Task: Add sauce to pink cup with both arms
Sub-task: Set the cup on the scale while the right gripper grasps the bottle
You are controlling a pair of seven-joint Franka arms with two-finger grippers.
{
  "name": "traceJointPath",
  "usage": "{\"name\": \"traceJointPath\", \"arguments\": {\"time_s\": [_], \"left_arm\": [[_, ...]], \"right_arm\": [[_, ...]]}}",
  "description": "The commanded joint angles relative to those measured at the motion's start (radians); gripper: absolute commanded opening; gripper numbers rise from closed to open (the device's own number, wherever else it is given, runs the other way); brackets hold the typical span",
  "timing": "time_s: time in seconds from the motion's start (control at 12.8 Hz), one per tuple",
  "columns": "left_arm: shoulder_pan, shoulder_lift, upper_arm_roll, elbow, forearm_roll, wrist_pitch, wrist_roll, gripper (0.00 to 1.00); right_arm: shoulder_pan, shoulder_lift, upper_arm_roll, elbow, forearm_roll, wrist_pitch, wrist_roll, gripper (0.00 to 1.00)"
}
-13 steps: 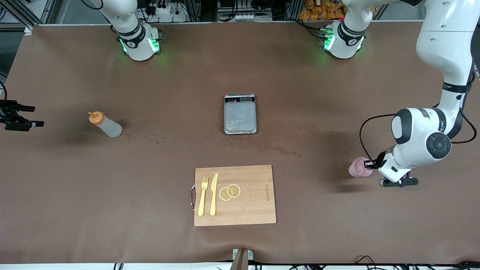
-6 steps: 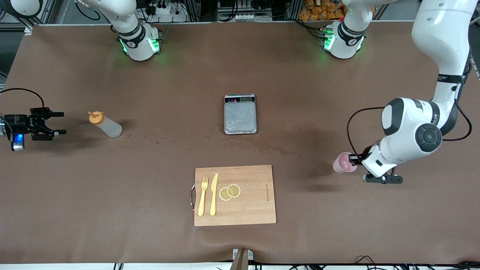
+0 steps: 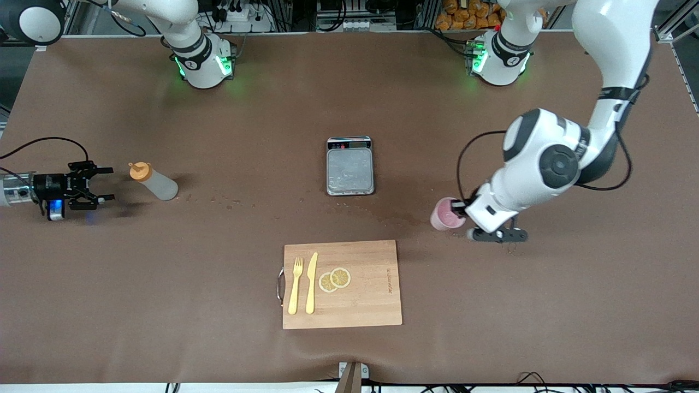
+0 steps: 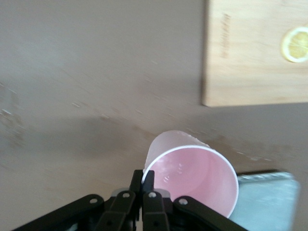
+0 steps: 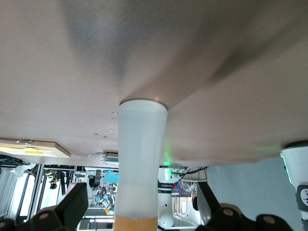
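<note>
Gripping the pink cup (image 3: 446,214) by its rim, the left gripper (image 3: 461,210) is carrying it above the table, over the bare mat between the metal scale (image 3: 350,166) and the wooden cutting board (image 3: 342,284). Its fingers are pinched together on the cup's wall, as the left wrist view shows, and the cup's inside (image 4: 195,175) is looking empty there.

At the right arm's end of the table, the right gripper (image 3: 101,184) is hanging low with its fingers spread wide and nothing between them. The sauce bottle (image 3: 154,182) is standing just ahead of those open fingers, apart from them, its orange cap tilted toward the gripper.

Judging from this, the task is in its early part: the cup is picked up, while the bottle is not yet grasped. Closing on the bottle, bringing it over the cup and squeezing sauce in are all left to do.
</note>
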Motion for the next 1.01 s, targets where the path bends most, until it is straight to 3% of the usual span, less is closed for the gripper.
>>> {"name": "traceJointPath", "arguments": {"time_s": [0.0,0.39,0.94], "left_arm": [[-0.073,-0.027,-0.035,-0.014,0.003,-0.010,-0.193,0.00],[-0.259,-0.018,-0.033,-0.031,0.017,0.003,-0.455,0.00],[-0.347,-0.013,-0.036,-0.135,0.092,0.107,-0.659,0.00]], "right_arm": [[-0.021,0.046,0.019,0.022,0.021,-0.050,0.002,1.00],[0.038,0.055,0.023,-0.003,0.030,-0.062,-0.003,1.00],[0.101,0.078,0.024,-0.030,0.046,-0.062,-0.003,1.00]]}}
